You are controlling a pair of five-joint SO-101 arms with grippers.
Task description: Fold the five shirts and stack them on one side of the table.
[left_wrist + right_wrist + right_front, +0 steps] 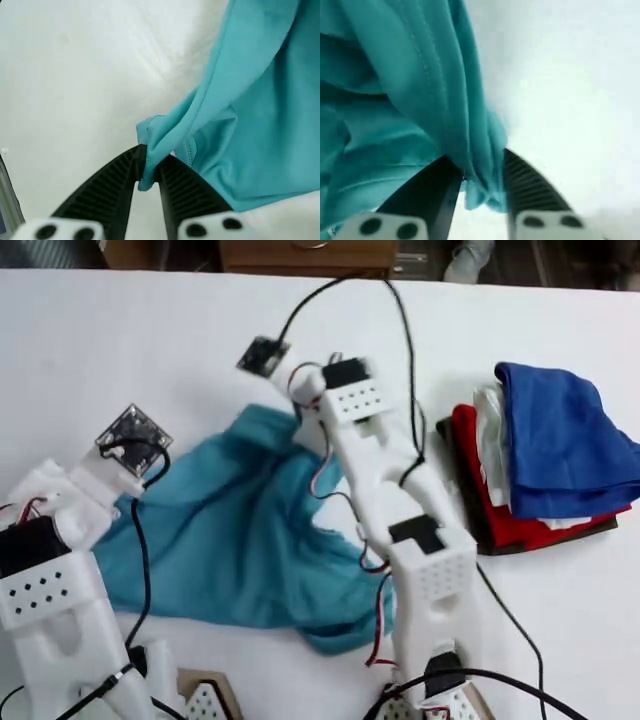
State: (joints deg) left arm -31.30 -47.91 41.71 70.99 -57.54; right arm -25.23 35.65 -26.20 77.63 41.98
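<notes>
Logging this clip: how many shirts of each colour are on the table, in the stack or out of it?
teal shirt: 1, loose, outside the stack
blue shirt: 1, top of the stack
white shirt: 1
red shirt: 1
black shirt: 1, bottom of the stack
Total: 5

White table (120, 330), evenly lit, soft glare on its surface. Past the far edge: brown wooden cabinet (305, 254), darker floor to either side.
</notes>
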